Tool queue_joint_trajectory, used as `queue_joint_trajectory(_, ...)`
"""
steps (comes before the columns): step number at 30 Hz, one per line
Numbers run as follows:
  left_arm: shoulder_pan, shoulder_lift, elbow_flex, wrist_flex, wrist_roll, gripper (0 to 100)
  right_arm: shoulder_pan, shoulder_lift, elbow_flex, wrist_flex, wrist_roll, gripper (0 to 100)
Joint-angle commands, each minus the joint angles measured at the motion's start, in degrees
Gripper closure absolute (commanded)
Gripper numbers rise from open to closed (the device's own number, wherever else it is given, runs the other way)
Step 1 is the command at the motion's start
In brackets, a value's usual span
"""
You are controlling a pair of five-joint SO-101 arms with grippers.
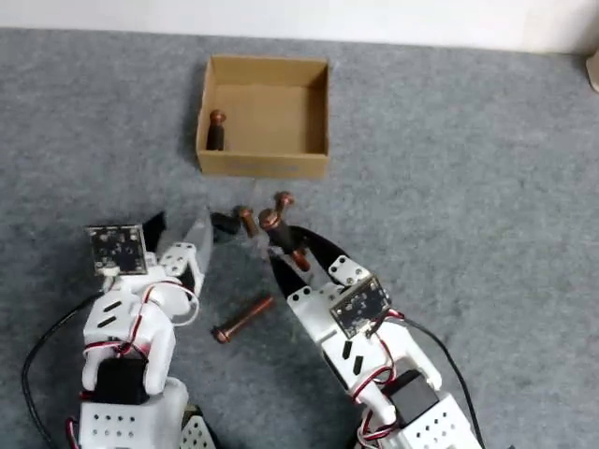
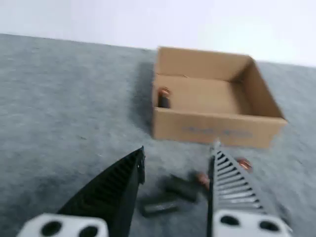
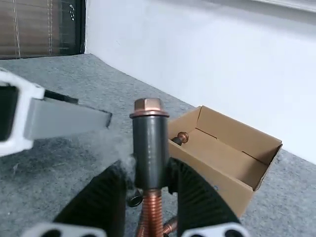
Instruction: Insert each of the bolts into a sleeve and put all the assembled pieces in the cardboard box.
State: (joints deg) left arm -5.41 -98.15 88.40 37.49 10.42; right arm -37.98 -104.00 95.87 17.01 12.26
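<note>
Right gripper (image 3: 148,180) fingers are clenched on the dark sleeve (image 3: 149,148) of 1 assembled piece, held upright, with the copper bolt head (image 3: 148,106) above the fingers and the threaded shank showing below them. Beyond those fingertips sits the cardboard box (image 3: 217,173), with a second assembled piece (image 3: 181,137) against a wall inside. Left gripper (image 2: 178,150) is part open, its 2 fingers half spread over 2 loose sleeves (image 2: 181,187) lying on the grey carpet (image 2: 59,98), the box just past the tips. 1 bare bolt (image 1: 241,319) lies on the carpet behind both sets of fingers, between the 2 arms
</note>
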Motion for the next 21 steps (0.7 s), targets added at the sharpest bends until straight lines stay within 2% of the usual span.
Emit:
queue_joint_trajectory(1,-1.54,0.13,1.1,-5.01,-0.53,80,1.36,-0.57,2.95,1.54,1.58,99.4)
queue_joint_trajectory(5,-1.71,0.13,1.98,-5.63,-0.62,80,1.36,0.57,-0.57,1.63,5.8,99.4)
queue_joint_trajectory(9,-1.8,0.13,1.98,-5.54,-0.44,80,1.36,11.12,-10.86,1.36,5.8,99.4)
queue_joint_trajectory(14,-1.8,0.13,1.98,-5.45,-0.35,80,1.27,38.02,-32.66,1.36,5.71,99.4)
queue_joint_trajectory(21,-2.86,0.13,2.59,-5.63,-0.26,80,-0.75,76.62,-74.51,1.63,5.54,99.4)
